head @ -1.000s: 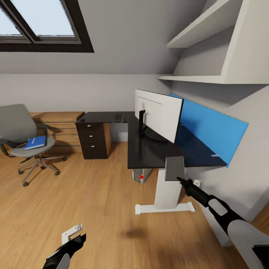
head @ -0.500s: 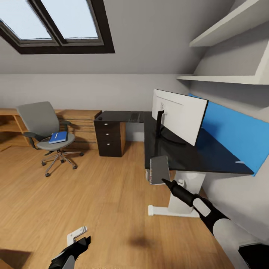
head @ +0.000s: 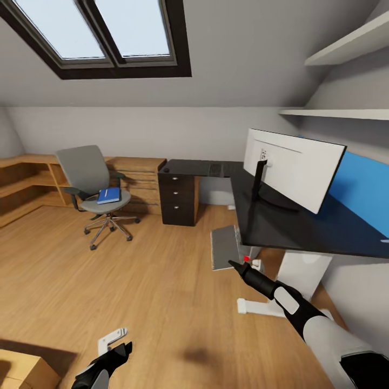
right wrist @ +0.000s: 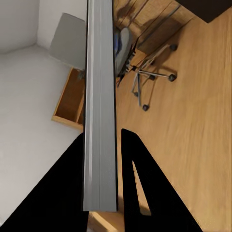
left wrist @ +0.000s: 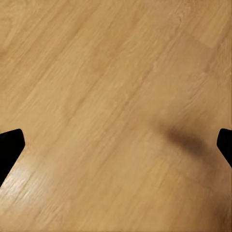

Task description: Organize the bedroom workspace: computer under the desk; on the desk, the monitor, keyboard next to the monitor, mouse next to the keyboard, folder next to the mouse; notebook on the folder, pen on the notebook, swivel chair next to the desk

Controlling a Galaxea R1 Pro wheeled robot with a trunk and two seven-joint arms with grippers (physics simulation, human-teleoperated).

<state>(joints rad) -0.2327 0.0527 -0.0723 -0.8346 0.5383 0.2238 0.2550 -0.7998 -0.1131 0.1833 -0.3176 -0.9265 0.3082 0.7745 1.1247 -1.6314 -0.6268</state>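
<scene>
My right gripper is shut on the thin grey notebook, held upright over the floor in front of the black desk; the right wrist view shows the notebook edge-on between the black fingers. The monitor stands on the desk. The keyboard and the small mouse lie on the far wing. The blue folder rests on the swivel chair, away from the desk. The computer peeks out under the desk. My left gripper hangs open over bare floor.
A dark drawer unit supports the desk's far wing, with a light wooden dresser beside it and low wooden shelving at the left. A cardboard box sits at the near left. A blue panel backs the desk.
The whole picture has shifted right, so the camera has turned left. The notebook stays in my right gripper and now sits lower, clear of the desk edge. The left arm is unchanged.
</scene>
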